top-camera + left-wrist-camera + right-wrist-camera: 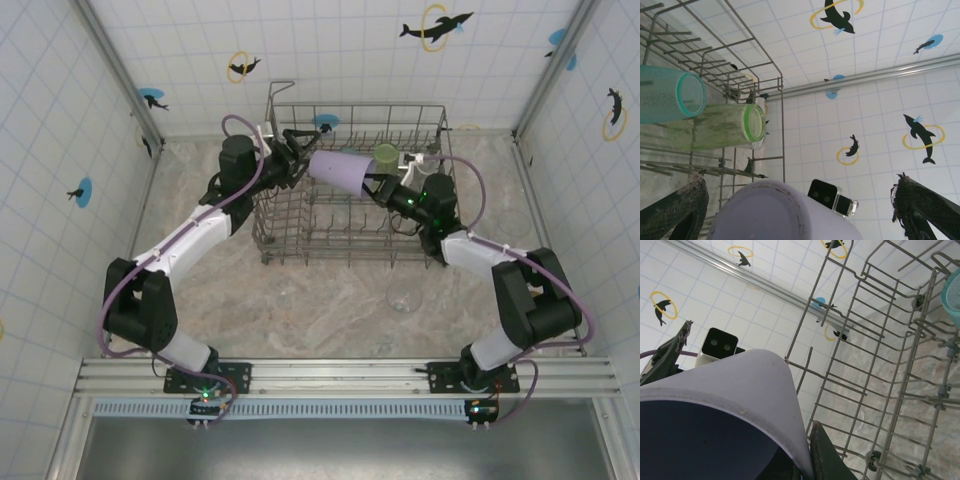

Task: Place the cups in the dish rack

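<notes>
The right gripper (377, 188), at centre frame in the overhead view, is clamping its two fingers tight on the rim of a translucent lavender plastic tumbler (340, 172) and holding it on its side in the air. In the right wrist view, one dark finger (826, 456) is pressing against the outside of the cup's wall at the bottom of the frame. The left gripper (305, 152), just left of the tumbler, is standing with its fingers spread wide and gripping nothing. In the left wrist view, its dark fingers (675, 210) are flanking the tumbler's closed base from the bottom corners, apart from it. The cup is hanging between the two grippers over the upper part of the large rectangular grey metal wire dish rack (300, 245), which is sitting in the upper middle of the overhead frame on a marbled tabletop (300, 310). Inside the rack, a translucent lime green tumbler (715, 125) and a translucent teal tumbler (665, 95) are standing on end at the left of the left wrist frame, the teal one above the green. A clear colourless tumbler (405, 298) is sitting on the table just below the rack's lower right corner.
</notes>
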`<action>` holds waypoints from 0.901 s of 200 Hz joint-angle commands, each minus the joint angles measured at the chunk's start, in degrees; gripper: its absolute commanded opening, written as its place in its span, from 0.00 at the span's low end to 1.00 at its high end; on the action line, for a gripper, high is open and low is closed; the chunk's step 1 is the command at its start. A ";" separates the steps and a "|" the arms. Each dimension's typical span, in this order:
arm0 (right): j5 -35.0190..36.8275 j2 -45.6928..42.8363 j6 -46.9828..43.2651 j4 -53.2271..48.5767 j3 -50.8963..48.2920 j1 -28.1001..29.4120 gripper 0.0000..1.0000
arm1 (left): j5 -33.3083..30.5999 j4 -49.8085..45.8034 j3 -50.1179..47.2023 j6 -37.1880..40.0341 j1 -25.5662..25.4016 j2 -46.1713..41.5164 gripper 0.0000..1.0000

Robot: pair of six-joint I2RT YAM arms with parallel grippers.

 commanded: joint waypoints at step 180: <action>-2.11 4.67 0.92 9.68 3.46 1.26 0.00 | 3.02 11.95 -3.10 -9.57 -4.03 3.29 0.76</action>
